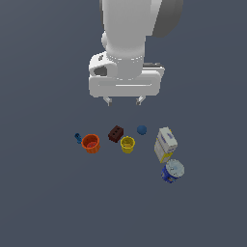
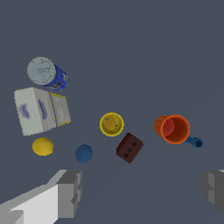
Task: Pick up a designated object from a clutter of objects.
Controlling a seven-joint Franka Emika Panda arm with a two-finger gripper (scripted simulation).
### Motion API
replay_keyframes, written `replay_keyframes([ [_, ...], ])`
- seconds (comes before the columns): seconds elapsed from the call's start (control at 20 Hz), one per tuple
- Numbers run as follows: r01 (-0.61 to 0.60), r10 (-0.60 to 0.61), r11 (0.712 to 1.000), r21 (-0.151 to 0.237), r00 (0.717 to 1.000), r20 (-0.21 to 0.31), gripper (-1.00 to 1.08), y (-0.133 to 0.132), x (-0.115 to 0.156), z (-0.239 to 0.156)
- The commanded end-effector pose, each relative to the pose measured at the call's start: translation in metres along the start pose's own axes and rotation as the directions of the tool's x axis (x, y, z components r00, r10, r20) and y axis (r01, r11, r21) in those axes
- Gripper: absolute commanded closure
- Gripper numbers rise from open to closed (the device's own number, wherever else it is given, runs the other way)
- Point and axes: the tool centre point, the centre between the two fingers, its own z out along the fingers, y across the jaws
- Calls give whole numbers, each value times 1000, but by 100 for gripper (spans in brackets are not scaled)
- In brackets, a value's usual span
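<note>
Hovering high over the clutter's middle, gripper (image 1: 124, 101) spread and empty. Blue can (image 1: 172, 171) stands upright off toward the exterior view's lower right, just beside white-and-yellow box (image 1: 165, 144); no floor edge visible.

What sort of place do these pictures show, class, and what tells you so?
Probably a simulated test scene: a featureless grey floor, small unrelated items like a blue can and orange cup scattered on it, and an open gripper overhead.

can (image 1: 172, 171) just beside box (image 1: 165, 144), cups (image 1: 90, 143) flanking block (image 1: 115, 133) — ball (image 1: 141, 130) behind
</note>
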Motion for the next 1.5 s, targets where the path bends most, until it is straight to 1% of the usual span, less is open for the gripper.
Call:
replay_keyframes([
  [0.0, 14, -14, 1000, -2, 1000, 0, -92, -3, 4, 3],
  [0.4, 117, -117, 993, -13, 993, -1, -92, -25, 34, 21],
  [0.55, 176, -176, 984, -17, 984, -2, -92, -39, 50, 33],
  [0.7, 247, -247, 969, -21, 969, -2, -92, -57, 68, 49],
  [1.0, 395, -395, 919, -24, 919, -5, -92, -99, 103, 89],
  [1.25, 507, -508, 861, -20, 861, -10, -92, -136, 126, 126],
  [1.45, 577, -577, 817, -16, 817, -14, -92, -162, 139, 152],
])
